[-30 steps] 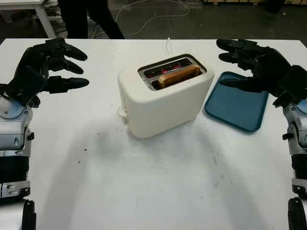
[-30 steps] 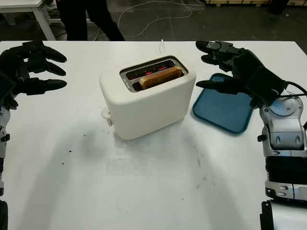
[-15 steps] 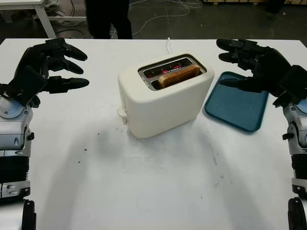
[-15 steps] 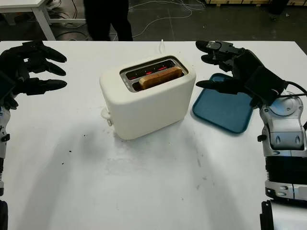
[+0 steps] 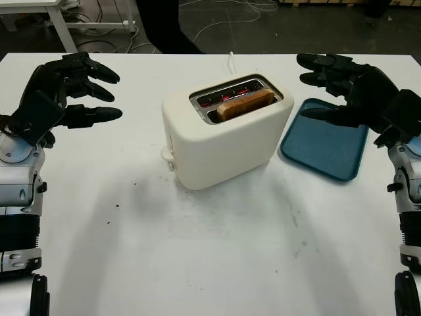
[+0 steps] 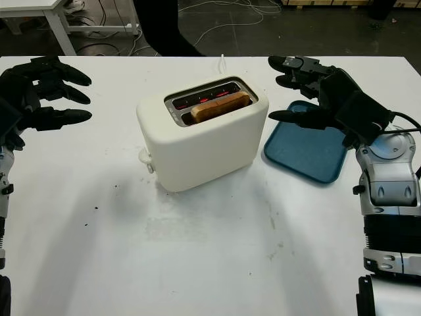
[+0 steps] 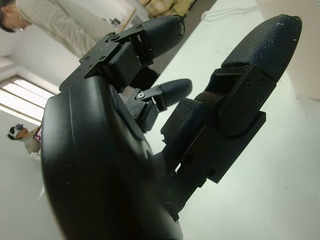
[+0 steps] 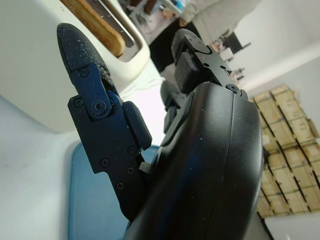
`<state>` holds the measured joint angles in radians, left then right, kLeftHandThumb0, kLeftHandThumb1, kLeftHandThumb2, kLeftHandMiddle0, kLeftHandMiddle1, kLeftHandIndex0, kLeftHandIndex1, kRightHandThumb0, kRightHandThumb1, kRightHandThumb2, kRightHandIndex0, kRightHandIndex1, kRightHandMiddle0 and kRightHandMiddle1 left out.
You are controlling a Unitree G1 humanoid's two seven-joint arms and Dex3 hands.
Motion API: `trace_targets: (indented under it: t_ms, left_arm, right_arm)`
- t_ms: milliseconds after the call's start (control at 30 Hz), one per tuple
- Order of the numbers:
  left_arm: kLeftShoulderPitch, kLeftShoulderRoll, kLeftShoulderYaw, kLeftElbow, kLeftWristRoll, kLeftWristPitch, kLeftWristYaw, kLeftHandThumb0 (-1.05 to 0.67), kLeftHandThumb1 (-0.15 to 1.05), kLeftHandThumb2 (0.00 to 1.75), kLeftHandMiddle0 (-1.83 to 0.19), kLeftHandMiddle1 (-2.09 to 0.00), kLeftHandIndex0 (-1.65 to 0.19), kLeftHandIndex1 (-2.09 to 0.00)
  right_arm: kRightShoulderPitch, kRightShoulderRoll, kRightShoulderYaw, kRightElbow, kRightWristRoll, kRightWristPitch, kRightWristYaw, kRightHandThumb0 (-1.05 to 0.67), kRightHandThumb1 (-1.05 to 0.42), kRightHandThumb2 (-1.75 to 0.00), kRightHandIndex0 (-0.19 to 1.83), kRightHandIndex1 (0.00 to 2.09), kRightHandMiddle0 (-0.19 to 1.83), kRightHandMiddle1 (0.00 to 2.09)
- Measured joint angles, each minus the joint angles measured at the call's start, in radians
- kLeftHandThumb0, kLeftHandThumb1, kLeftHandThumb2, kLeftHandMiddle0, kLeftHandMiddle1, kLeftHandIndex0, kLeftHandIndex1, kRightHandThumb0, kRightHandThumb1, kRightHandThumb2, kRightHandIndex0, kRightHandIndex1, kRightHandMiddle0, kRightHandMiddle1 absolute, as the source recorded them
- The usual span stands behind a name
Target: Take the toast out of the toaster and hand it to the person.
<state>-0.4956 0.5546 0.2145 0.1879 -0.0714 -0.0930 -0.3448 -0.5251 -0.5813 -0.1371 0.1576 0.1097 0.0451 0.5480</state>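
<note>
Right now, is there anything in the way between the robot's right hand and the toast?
Nothing visible blocks it. The right hand is open above the blue tray, beside the toaster. The toast sticks up from the nearer slot, uncovered.

A dark teal rectangular plastic tray with rounded corners [image 5: 329, 148] lies flat on the white table top [image 5: 217, 250], below the right hand [image 5: 352, 92] and toward the table's middle from it; the hand overlaps the tray's far edge in the head views. A few small dark specks [image 5: 117, 205] mark the table nearer than the left hand [image 5: 59, 92]. A thin white cable [image 5: 231, 60] crosses the table's far edge, between the two hands. Beyond the left hand stands a white metal table leg [image 5: 62, 29] on the dark floor, where loose pale cables [image 5: 217, 23] trail. Past the right hand are stacked pale wooden crates [image 8: 285, 165].
</note>
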Motion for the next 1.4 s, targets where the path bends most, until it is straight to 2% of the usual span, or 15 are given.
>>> trace_targets:
  t_ms: [1400]
  left_arm:
    - [0.0, 0.0, 0.0, 0.0, 0.0, 0.0, 0.0, -1.05, 0.57, 0.0, -0.66, -1.04, -0.65, -0.95]
  right_arm:
    - [0.0, 0.0, 0.0, 0.0, -0.002, -0.005, 0.0, -0.72, -0.75, 0.0, 0.13, 0.57, 0.43, 0.0]
